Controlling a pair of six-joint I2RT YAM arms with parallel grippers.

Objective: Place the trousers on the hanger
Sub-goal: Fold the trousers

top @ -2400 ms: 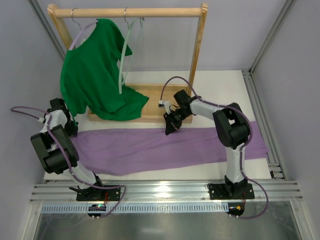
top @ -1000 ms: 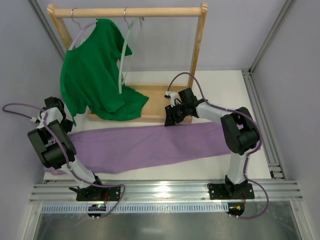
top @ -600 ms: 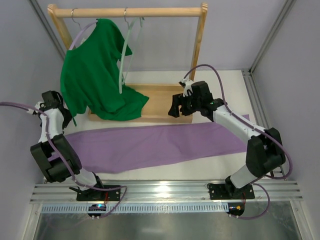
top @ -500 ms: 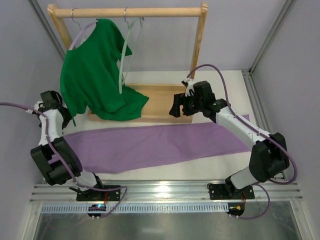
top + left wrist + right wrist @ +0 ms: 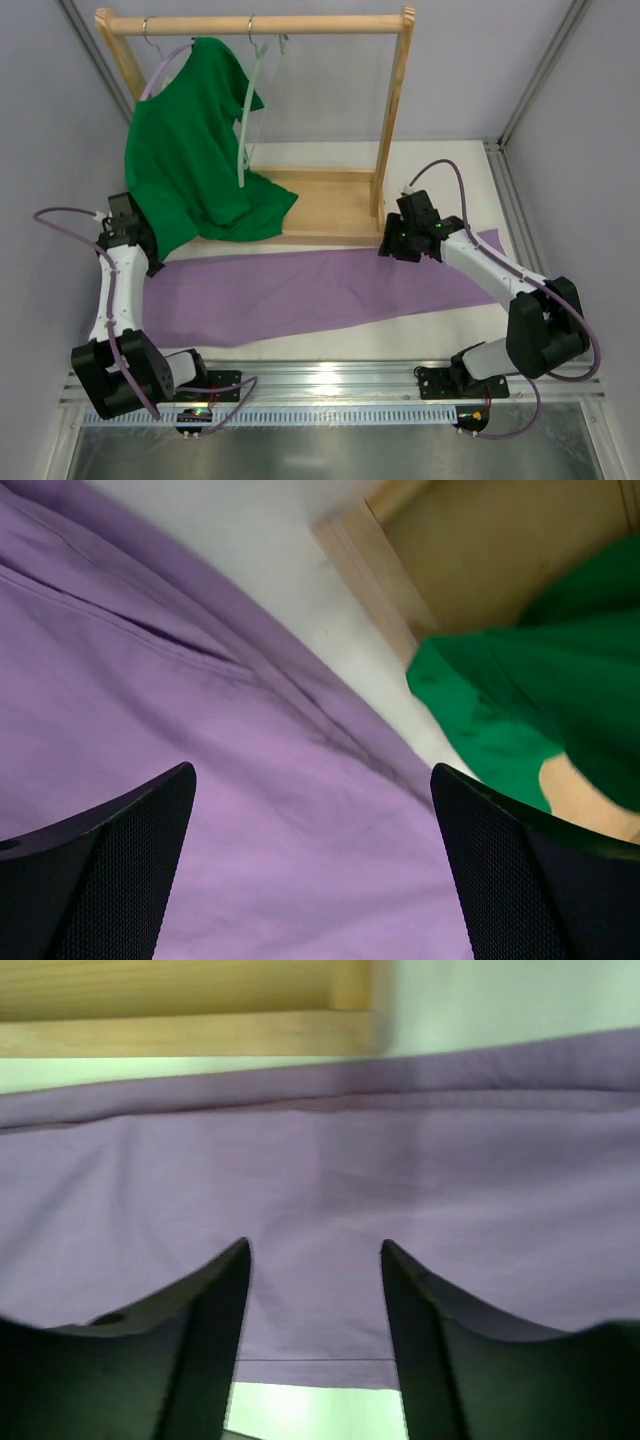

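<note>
Top view: a white surface [image 5: 440, 165] sits between grey walls. One pair of trousers [image 5: 300, 290] lies flat, stretching between the two claws. One pale green hanger [image 5: 248, 110] hangs on the wooden rack [image 5: 255, 24] beyond them.

Left wrist: the left claw [image 5: 310, 775] is spread wide and empty, with the trousers directly beneath it.

Right wrist: the right claw [image 5: 315, 1245] is spread and empty, with the trousers beneath and ahead.
</note>
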